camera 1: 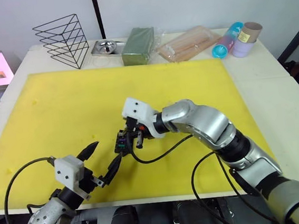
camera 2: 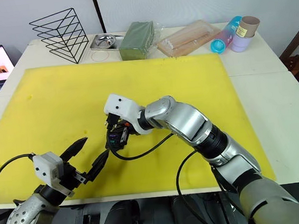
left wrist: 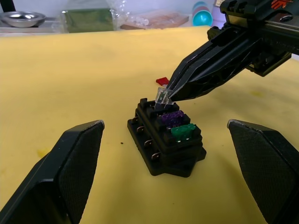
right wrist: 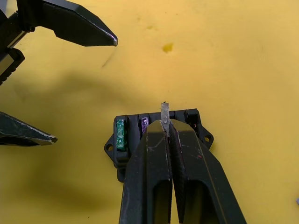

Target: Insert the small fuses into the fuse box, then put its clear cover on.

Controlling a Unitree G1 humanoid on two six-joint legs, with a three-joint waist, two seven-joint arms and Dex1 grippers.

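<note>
The pale grey fuse (left wrist: 161,94) is pinched in the right pincer (left wrist: 174,93) over the fuse box (left wrist: 167,138), beside the seated purple and green fuses, for insertion. The left pincer (camera 1: 100,162) is spread wide nearby.

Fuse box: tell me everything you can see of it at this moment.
The fuse box is a small black plastic block with rows of slots and metal terminals along its side, sitting flat on the yellow mat. A green fuse and a purple fuse are seated in neighbouring slots. The right gripper holds a pale fuse over the next slot. The open left gripper waits beside it, not touching. No cover is on it.
</note>
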